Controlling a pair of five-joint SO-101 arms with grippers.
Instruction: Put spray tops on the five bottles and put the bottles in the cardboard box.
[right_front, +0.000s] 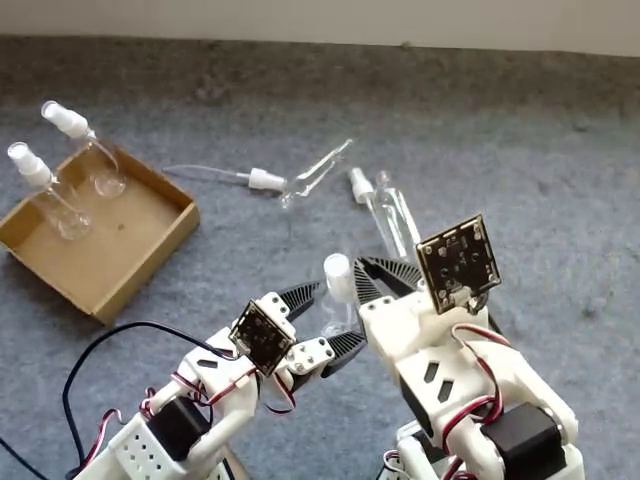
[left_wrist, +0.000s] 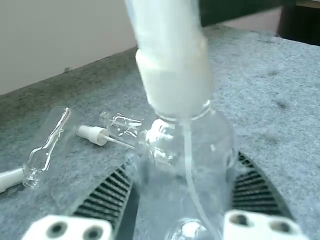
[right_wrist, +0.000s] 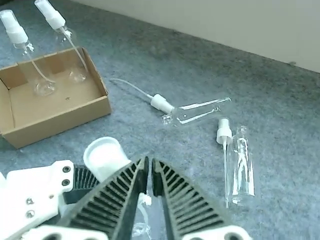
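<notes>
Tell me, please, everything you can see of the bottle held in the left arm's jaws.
The bottle is small and clear, glass or plastic by its look, with a white spray top on its neck and a thin tube running down inside. It stands upright over the grey table cover, its body clamped between the ribbed black jaws of the left gripper. The right gripper, jaws shut, sits close beside the spray top; whether it touches cannot be told.

Left fingers (left_wrist: 107, 197) clamped, right fingers (right_wrist: 120, 196) together
</notes>
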